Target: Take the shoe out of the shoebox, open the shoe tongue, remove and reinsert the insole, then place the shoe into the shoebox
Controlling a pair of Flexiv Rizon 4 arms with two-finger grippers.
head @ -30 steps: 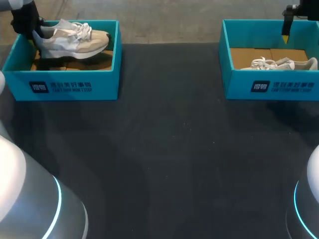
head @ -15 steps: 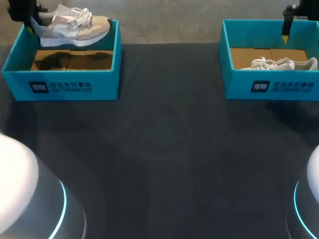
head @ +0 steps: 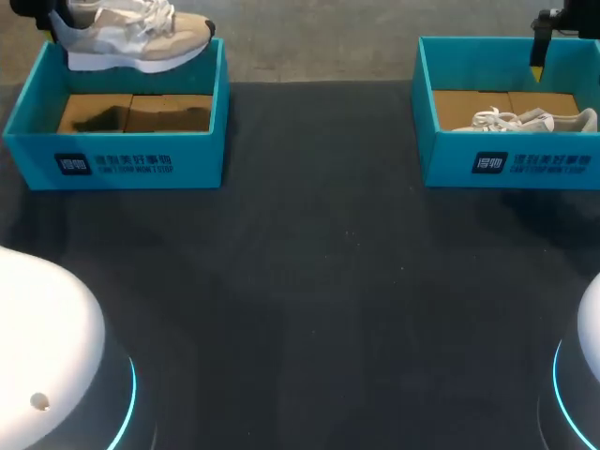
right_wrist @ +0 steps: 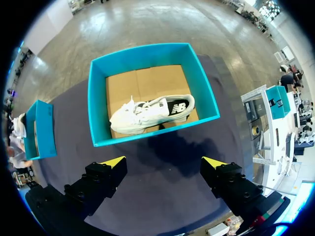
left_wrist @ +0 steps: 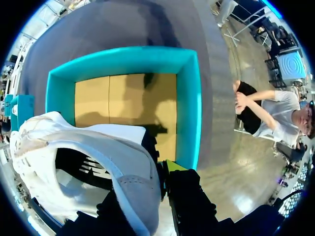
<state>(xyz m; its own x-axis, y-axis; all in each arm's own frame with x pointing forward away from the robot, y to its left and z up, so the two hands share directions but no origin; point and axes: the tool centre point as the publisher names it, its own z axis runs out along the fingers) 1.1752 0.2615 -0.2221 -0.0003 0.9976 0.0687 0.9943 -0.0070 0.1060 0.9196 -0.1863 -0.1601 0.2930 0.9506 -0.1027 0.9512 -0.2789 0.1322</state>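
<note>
Left gripper (head: 39, 17), in the upper left corner of the head view, is clamped on the heel of the white and beige lace-up sneaker (head: 131, 37). Its wrist view shows the padded heel collar pinched between the two fingers, one inside the shoe and one outside. The sneaker hangs roughly level, toe pointing toward the frame's middle, above the far edge of the open turquoise cardboard shoebox (head: 122, 159) at the upper left, whose brown floor carries only its shadow.

It looks light, with a firm sole and a soft fabric upper. The heel is probably the stiffest part of the upper, so it is a sound place to hold. Gripped at one end only, though, the toe may dip or swing. The loose laces could snag, and the tongue and insole are thin, floppy parts needing a fine pinch.

Right gripper (right_wrist: 163, 162) hovers at the upper right of the head view with its fingers spread wide and nothing between them, over a second turquoise shoebox (head: 506, 164) holding another pale sneaker (head: 525, 120). Both boxes stand on the dark cloth-covered table (head: 328, 281)
</note>
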